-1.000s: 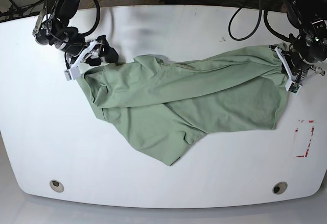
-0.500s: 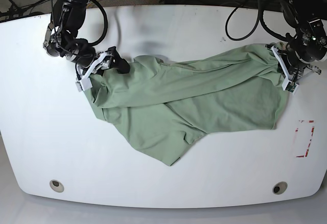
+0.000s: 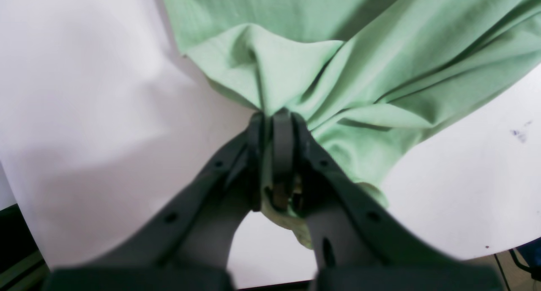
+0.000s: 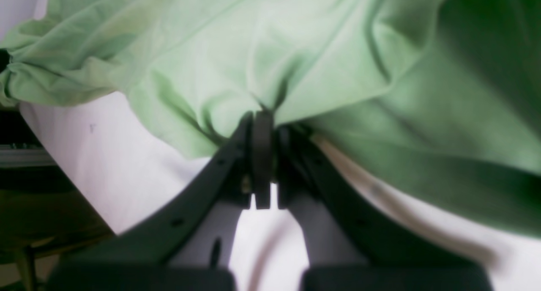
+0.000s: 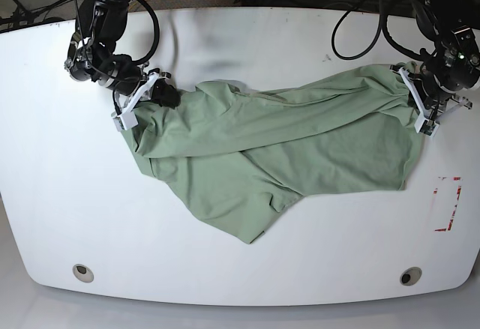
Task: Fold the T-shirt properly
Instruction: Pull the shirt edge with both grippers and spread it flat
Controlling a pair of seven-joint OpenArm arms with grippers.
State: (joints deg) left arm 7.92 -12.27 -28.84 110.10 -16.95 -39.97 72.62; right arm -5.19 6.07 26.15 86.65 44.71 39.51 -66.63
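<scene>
T-shirt (image 5: 277, 149): pale sage green, spread crumpled across middle of white table (image 5: 240, 269); long diagonal folds from one end to the other, one corner hanging toward near edge.
T-shirt ends: one bunched at base view's left, other bunched at its right; each meets a gripper.
Left gripper (image 3: 277, 117): at base view's right end of shirt; jaws pressed together, pinching gathered fabric; cloth puckered at tips and poking out behind pads.
Right gripper (image 4: 264, 115): at base view's left end of shirt; jaws pressed together on a fold of fabric; creases radiating from pinch point.
Left wrist view: fabric fanning away from tips, white tabletop on both sides.
Right wrist view: blurred; shirt filling upper frame, darker shaded fold to the right.
Table holes: two round grommets (image 5: 83, 273) near front edge, well apart from shirt.
Red mark (image 5: 448, 203): rectangular outline on table, near shirt's lower right corner, not touching.
Cables (image 5: 360, 22): black, looping at far edge.
</scene>
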